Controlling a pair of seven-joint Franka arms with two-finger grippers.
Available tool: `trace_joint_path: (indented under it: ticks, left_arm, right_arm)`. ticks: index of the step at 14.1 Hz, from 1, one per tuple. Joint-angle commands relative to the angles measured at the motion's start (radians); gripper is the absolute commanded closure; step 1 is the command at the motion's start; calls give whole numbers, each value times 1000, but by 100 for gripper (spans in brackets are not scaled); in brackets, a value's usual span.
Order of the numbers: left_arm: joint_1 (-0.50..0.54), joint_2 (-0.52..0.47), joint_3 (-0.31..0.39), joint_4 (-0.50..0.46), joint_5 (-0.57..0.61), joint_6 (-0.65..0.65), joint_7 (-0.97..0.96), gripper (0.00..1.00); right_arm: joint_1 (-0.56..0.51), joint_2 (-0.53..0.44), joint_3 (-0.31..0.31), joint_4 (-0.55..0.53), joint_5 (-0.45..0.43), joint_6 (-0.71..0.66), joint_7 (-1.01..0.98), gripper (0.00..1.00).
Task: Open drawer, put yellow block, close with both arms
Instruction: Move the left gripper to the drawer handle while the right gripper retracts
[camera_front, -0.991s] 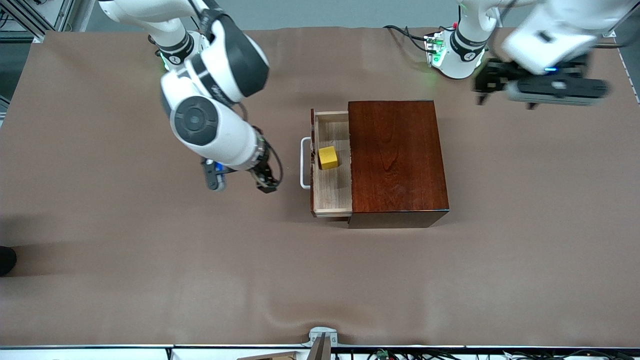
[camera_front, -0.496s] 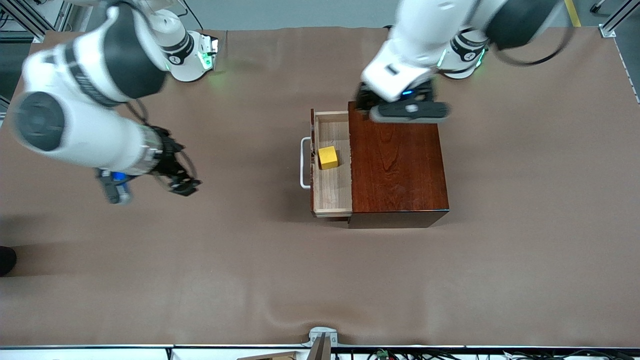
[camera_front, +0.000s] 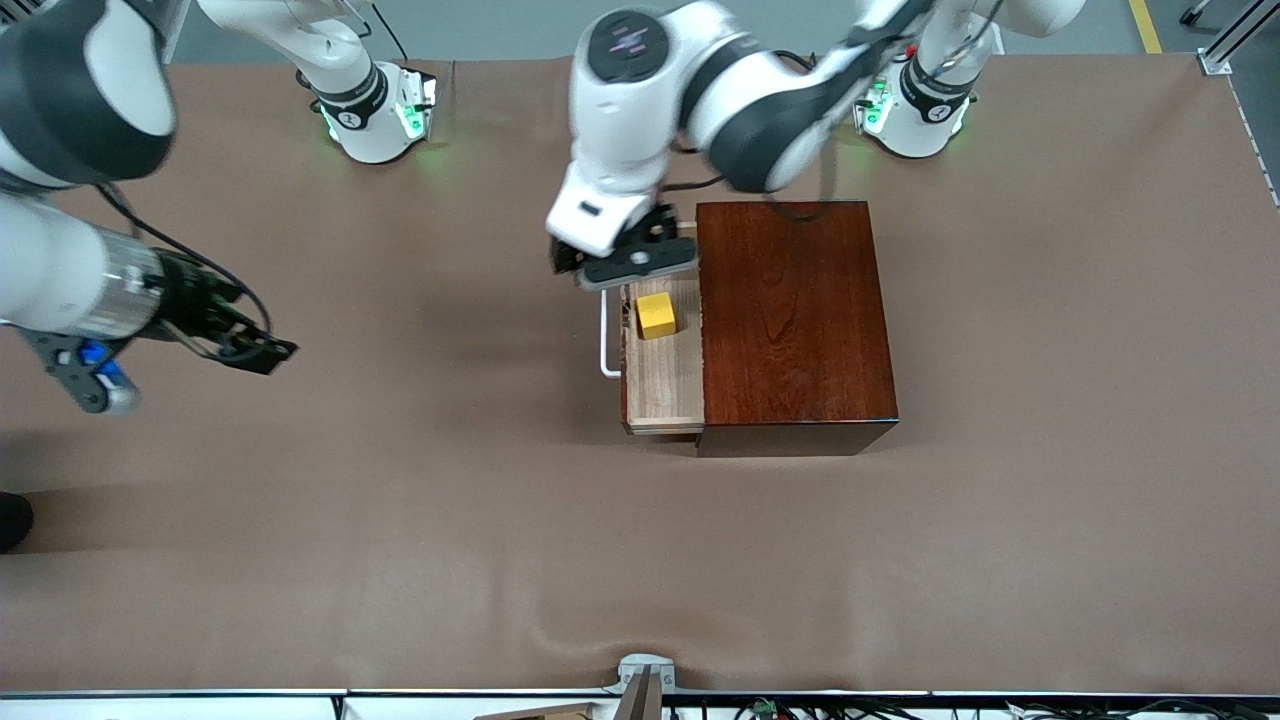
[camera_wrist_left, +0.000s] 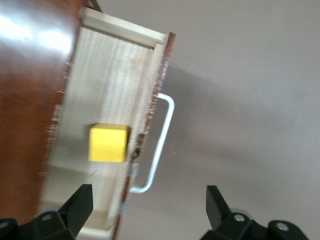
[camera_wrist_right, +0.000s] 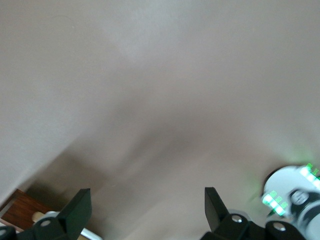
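Observation:
The drawer (camera_front: 665, 385) stands pulled out of the dark mahogany box (camera_front: 795, 320), with its white handle (camera_front: 604, 345) facing the right arm's end of the table. The yellow block (camera_front: 656, 314) lies inside on the pale wood, apart from any finger. My left gripper (camera_front: 618, 258) hangs over the drawer's corner by the handle. In the left wrist view that gripper (camera_wrist_left: 148, 205) is open and empty, with the block (camera_wrist_left: 107, 143) and handle (camera_wrist_left: 161, 145) below it. My right gripper (camera_front: 262, 350) is open over bare table toward the right arm's end, with nothing in it (camera_wrist_right: 146, 205).
Brown cloth covers the table (camera_front: 400, 550). The two green-lit arm bases (camera_front: 375, 115) (camera_front: 915, 110) stand along the edge farthest from the front camera. A small grey fixture (camera_front: 645, 672) sits at the nearest edge. The right wrist view catches a box corner (camera_wrist_right: 17, 205).
The left arm swung from its own end of the table, over the box, to above the drawer's corner. The right arm drew away from the drawer toward its end. Drawer and block stayed put.

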Motion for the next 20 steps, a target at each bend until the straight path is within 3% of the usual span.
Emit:
trace_joint_path:
  ticks: [1,3,7,10,14,20]
  left_arm:
    - [-180,114,174,90,13,66,-120,0]
    - [-191,152,180,92,13,106,-187,0]
    - [-231,232,214,93,14,213,-435,0]
    - [-233,249,217,92,14,215,-506,0]
    - [-229,266,225,82,13,207,-546,0]
    - [-205,277,226,75,11,152,-556,0]
  right_arm:
    - [-42,-42,14,-14,-34,-21,-160,0]
    - [-72,-77,19,-25,-40,-21,-257,0]
    - [-83,-150,14,-77,-169,-24,-626,0]
    - [-154,-207,12,-131,-169,-29,-841,0]
    - [-168,-276,9,-188,-186,-20,-868,0]
    - [-175,-276,17,-197,-195,19,-868,0]
